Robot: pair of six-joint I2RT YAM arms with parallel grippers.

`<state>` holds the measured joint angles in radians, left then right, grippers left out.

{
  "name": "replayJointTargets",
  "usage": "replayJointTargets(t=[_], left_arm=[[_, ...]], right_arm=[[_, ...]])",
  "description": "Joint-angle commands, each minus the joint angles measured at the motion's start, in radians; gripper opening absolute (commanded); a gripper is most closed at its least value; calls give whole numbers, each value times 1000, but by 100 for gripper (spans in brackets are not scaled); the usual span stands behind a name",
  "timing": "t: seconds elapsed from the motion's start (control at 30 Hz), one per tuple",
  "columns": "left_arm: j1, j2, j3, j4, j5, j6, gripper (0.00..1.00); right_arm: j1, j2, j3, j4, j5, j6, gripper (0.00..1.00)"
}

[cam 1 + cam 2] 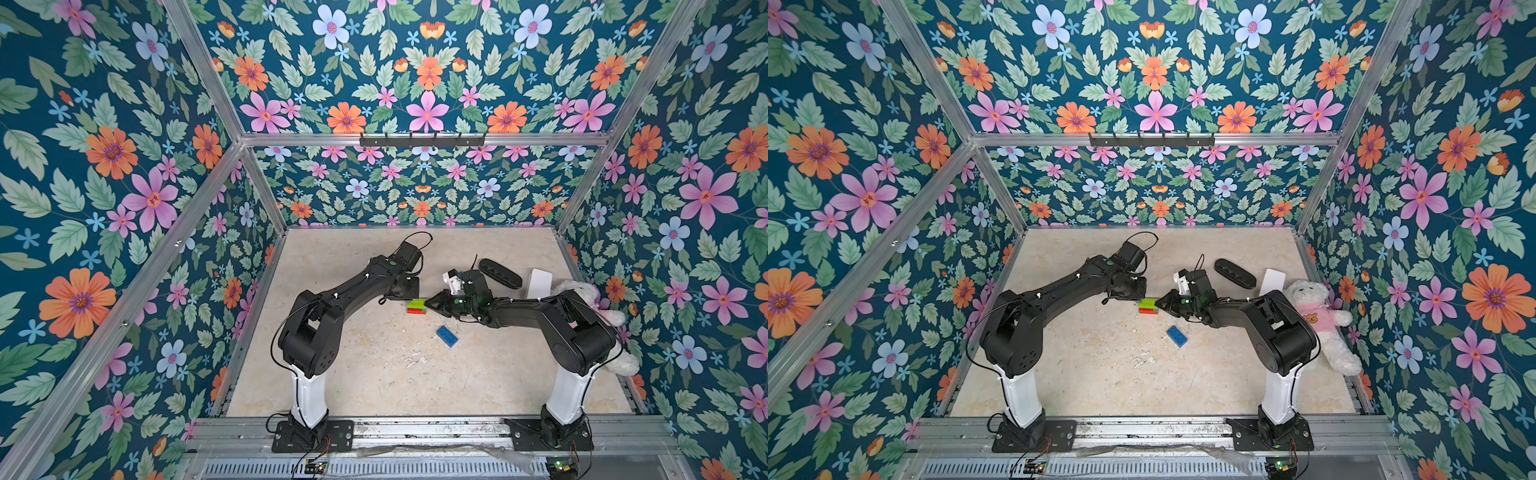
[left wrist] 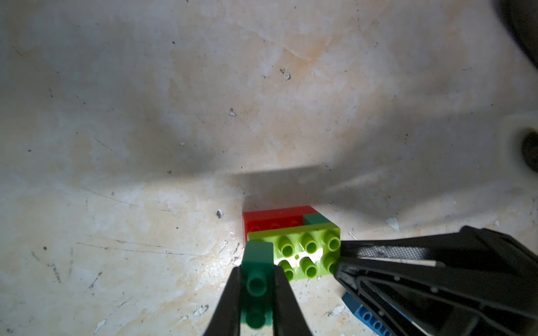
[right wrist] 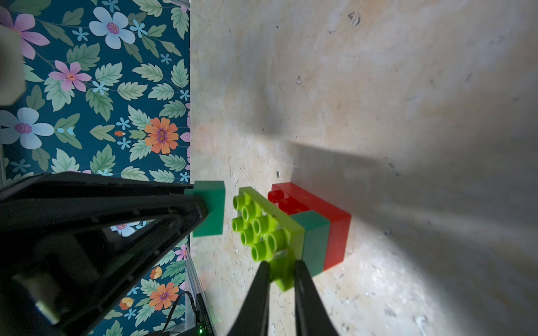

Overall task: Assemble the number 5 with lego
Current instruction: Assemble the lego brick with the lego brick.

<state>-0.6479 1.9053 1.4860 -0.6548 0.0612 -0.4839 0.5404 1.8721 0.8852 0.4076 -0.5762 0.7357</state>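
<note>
Roughly midway: on the tabletop [image 1: 374,374], red brick [image 3: 317,209], small dark green brick [image 3: 316,232] and lime-green brick [image 3: 267,227] stand stacked, right end effector [image 3: 281,267] pinching the lime edge; left end effector [image 2: 256,269] grips the second dark green brick [image 3: 209,208], seemingly unseated; blue brick [image 1: 447,336] lies loose.

Both top views were evenly bright and sharp, bowed at the edges, while the wrist views were dimmer, with broad shadows across the tabletop [image 2: 262,180], white glare on the lime-green brick [image 2: 297,256] and a soft-focus dark green brick [image 2: 256,279].
</note>
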Motion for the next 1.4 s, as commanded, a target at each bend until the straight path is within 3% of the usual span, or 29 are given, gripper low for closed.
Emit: replayJointTargets(t=[0.0,1.37], left_arm=[[0,7,-4,-17,2,12,0],[-14,28,19,-31,43,-5,0]], right_arm=[[0,11,-8,-144,70,-6,18],[1,35,-23,-142,82,-10,18]])
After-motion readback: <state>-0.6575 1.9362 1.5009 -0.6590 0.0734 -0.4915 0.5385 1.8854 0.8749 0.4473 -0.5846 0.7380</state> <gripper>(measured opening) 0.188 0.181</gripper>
